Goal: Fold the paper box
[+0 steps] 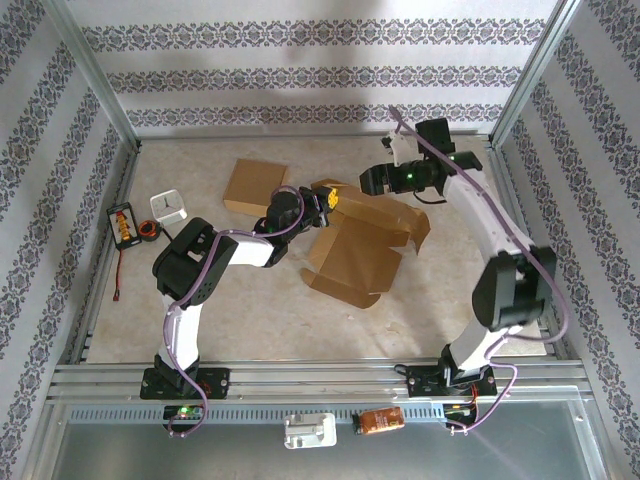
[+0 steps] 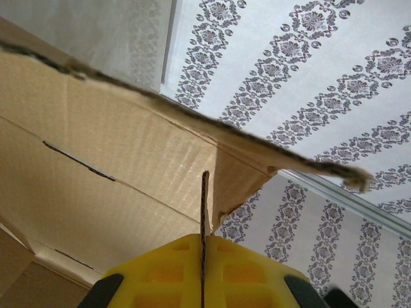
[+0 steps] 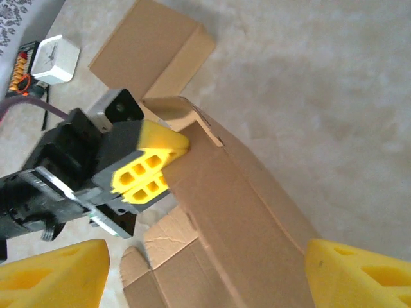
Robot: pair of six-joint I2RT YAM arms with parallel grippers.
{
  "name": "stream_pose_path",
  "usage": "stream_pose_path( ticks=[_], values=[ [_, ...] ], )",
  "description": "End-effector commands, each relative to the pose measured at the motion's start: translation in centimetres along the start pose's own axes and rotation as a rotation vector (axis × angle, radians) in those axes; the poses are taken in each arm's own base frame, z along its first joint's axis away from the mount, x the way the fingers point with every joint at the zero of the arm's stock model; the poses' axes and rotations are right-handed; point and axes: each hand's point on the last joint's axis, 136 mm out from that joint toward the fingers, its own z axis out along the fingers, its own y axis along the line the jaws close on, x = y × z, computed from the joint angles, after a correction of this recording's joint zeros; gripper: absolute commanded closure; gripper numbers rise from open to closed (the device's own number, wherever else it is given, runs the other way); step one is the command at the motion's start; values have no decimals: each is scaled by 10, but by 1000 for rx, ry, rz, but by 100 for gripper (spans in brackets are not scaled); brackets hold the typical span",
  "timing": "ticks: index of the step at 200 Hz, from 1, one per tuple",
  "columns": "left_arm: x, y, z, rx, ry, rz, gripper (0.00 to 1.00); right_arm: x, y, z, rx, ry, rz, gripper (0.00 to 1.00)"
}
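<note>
Brown cardboard is what the paper box (image 1: pixel 360 245) is made of. It lies half open in the middle of the table (image 1: pixel 250 320), between the two arms, with its flaps spread out.

The left claw (image 2: pixel 204 269) is closed tight on the thin edge of one flap (image 2: pixel 205 212) and holds that side up off the table. I think it holds on so the box cannot slide while the sides get bent.

The right claw (image 3: pixel 205 282) is wide open. It has one yellow finger out on each side of the box and nothing in it. It hangs just above a long panel, maybe ready to push it down or take a new hold.

A small brown box (image 1: pixel 255 185), closed up, sits near the back, out of the way. A white clock (image 1: pixel 170 205) sits at the left.

I see no words on the cardboard. Any writing on the clock is too small to read.
</note>
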Motion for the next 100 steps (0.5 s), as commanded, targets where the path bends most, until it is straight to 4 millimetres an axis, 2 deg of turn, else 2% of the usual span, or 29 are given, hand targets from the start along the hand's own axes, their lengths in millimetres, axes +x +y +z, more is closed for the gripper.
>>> stream_pose_path(
  ticks=[1,51,80,100],
  values=[
    [10,-7,2,25,31,30,89,13,3,11,-162,111,127,21],
    [11,-8,1,24,33,30,80,13,-23,40,-145,148,156,27],
    [9,-11,-4,31,14,60,64,19,-33,50,-141,169,181,34],
    [9,-19,-13,15,-4,155,52,21,-36,53,-137,175,191,35]
  ],
)
